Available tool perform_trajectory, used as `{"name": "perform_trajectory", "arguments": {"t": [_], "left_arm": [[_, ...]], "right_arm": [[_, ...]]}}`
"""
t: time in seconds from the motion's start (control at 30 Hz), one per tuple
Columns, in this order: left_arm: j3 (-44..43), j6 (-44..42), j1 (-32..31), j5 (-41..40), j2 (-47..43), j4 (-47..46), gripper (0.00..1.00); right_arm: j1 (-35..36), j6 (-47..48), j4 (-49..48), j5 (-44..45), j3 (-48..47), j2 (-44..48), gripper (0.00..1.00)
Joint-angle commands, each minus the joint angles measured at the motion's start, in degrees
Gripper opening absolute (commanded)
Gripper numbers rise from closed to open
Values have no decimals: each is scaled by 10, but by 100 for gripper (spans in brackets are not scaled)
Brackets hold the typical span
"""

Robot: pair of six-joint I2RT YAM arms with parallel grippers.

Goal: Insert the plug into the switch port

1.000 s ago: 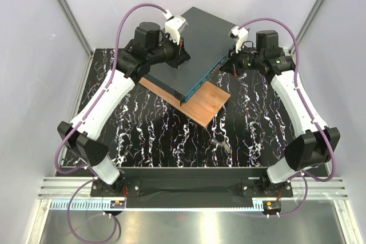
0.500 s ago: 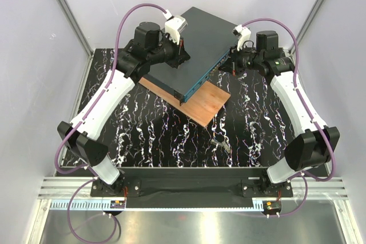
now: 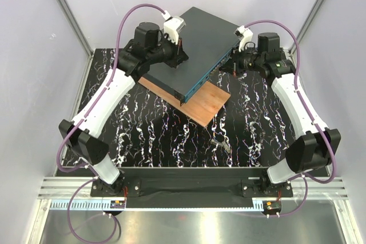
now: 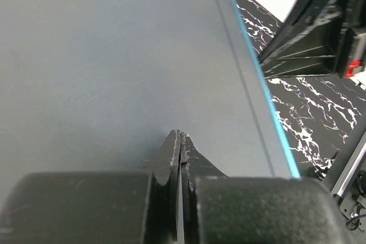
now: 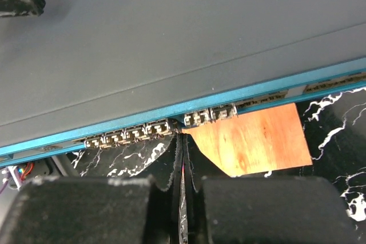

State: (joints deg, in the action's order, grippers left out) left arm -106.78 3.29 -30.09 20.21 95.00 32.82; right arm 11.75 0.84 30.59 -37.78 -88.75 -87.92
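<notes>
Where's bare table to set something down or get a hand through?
Biggest free patch: near-left table, between the left arm and the wooden board. Smaller strip between board and right arm; a small grey object lies at its near end. Crowded far side: switch, left claw over its top, right claw at its ports.

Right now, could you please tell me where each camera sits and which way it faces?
Top external: fixed above and behind the bases, looking down on the table; both arms show, left gripper and right gripper at the switch.
Left wrist: looks along its shut fingers across the switch's dark top.
Right wrist: looks past its shut fingers at the ports and wooden board.
Shared: both wrist views show the switch's top and teal edge.
</notes>
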Motion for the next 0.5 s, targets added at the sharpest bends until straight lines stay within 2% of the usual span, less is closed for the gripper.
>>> {"name": "perform_trajectory", "arguments": {"t": [0.0, 0.1, 0.17, 0.2, 0.23, 0.27, 0.3, 0.33, 0.37, 0.4, 0.43, 0.47], "left_arm": [[15, 14, 27, 19, -46, -26, 0], [25, 24, 54, 28, -80, -28, 4], [36, 32, 82, 42, -106, -33, 15], [41, 41, 92, 49, -115, -35, 21], [46, 45, 104, 55, -137, -40, 28], [60, 47, 125, 56, -148, -41, 45], [67, 51, 136, 57, -160, -42, 53], [72, 52, 146, 57, -182, -36, 66], [78, 53, 166, 57, -193, -33, 88], [85, 46, 174, 58, -204, -24, 98], [90, 38, 181, 58, -224, -1, 99], [94, 28, 191, 55, -233, 14, 99]], "right_arm": [[-12, 17, -51, -1, 19, 52, 4], [-35, 35, -27, 10, 41, 97, 9], [-44, 44, -14, 16, 54, 127, 15], [-56, 47, -3, 16, 58, 135, 24], [-60, 50, 3, 17, 67, 143, 29], [-66, 50, 7, 17, 70, 157, 32], [-75, 50, 15, 17, 74, 165, 42], [-80, 48, 19, 18, 81, 172, 47], [-87, 43, 22, 18, 85, 184, 57], [-92, 40, 31, 15, 89, 190, 66], [-102, 36, 37, 10, 93, 194, 78], [-104, 35, 43, 10, 96, 203, 83]]}}
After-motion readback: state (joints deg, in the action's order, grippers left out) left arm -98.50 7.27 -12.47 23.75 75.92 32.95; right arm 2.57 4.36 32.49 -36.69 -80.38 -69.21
